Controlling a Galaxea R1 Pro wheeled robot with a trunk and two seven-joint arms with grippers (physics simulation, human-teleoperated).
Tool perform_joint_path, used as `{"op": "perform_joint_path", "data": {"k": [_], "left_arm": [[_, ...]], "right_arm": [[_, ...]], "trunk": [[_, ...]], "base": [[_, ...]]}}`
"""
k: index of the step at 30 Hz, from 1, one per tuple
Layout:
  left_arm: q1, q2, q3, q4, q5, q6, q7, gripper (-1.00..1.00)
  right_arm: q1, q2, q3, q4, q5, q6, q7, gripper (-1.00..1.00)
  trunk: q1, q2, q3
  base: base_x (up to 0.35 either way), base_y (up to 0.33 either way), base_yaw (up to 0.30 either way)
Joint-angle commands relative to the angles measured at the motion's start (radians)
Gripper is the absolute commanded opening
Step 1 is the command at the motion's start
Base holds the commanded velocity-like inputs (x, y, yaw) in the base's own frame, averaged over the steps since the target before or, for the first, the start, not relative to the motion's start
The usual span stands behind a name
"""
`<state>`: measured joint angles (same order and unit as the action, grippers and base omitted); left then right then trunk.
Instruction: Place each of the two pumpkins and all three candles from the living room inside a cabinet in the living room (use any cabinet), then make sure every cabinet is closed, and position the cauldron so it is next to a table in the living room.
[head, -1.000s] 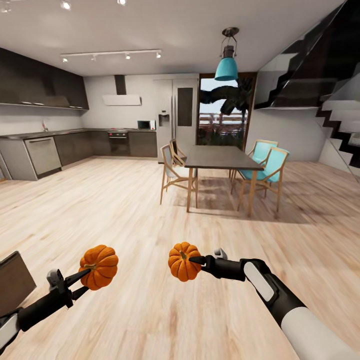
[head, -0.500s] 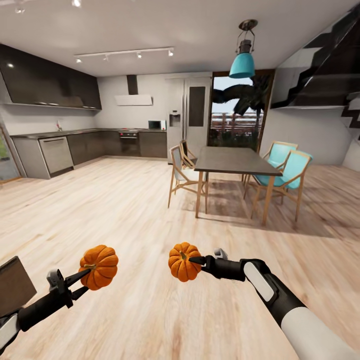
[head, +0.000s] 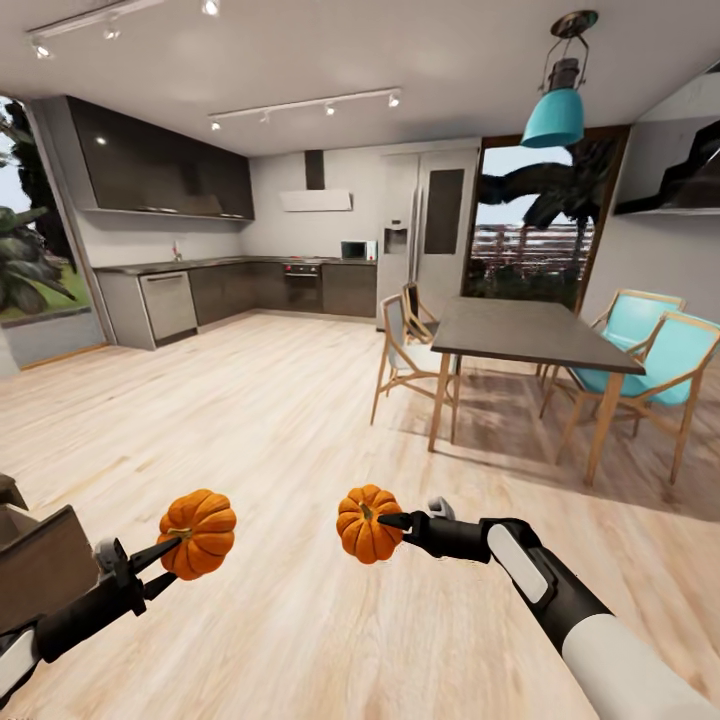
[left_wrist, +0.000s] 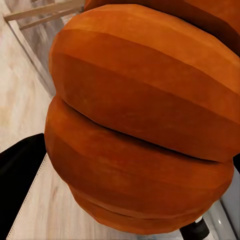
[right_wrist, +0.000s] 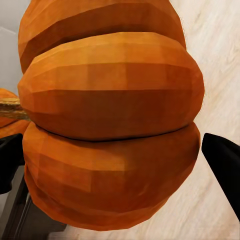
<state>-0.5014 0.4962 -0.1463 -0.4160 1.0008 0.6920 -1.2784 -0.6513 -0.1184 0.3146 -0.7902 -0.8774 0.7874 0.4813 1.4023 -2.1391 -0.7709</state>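
You have two bright-orange ribbed pumpkins — one (head: 199, 533) at your black left end effector (head: 172, 545), one (head: 366, 523) at the black right end effector (head: 388, 520). The floor (head: 250, 420) is pale wood-grain, two of the chairs (head: 660, 355) teal, the lamp (head: 553, 117) teal — kitchen cupboards (head: 160, 170) dark grey.

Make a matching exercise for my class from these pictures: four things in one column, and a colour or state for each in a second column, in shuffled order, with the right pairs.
Column one:
1. pendant lamp
2. dining table
3. left claw
4. floor

Column two:
A. pale wood planks
B. shut on a pumpkin
C. teal shade, hanging from the ceiling
D. dark top on light wooden legs

Pairs: 1-C, 2-D, 3-B, 4-A
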Motion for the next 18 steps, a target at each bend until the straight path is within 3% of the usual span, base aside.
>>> {"op": "perform_joint_path", "data": {"k": [1,7,18], "left_arm": [[-0.002,0.001,-0.004,0.000,0.010,0.011,-0.002,-1.00],[-0.001,0.001,-0.003,0.000,0.010,0.011,-0.002,-1.00],[-0.001,0.001,-0.003,0.000,0.010,0.011,-0.002,-1.00]], "right_arm": [[-0.001,-0.001,0.001,-0.001,-0.012,0.004,0.002,-1.00],[-0.001,0.008,0.001,0.000,-0.011,0.004,0.002,-1.00],[-0.001,0.013,0.001,0.000,-0.011,0.004,0.002,-1.00]], "trunk": [[0.000,-0.001,-0.001],[0.000,-0.001,-0.001],[0.000,-0.001,-0.001]], "base": [[0.278,-0.142,0.286],[0.184,-0.120,0.286],[0.014,-0.007,0.286]]}}
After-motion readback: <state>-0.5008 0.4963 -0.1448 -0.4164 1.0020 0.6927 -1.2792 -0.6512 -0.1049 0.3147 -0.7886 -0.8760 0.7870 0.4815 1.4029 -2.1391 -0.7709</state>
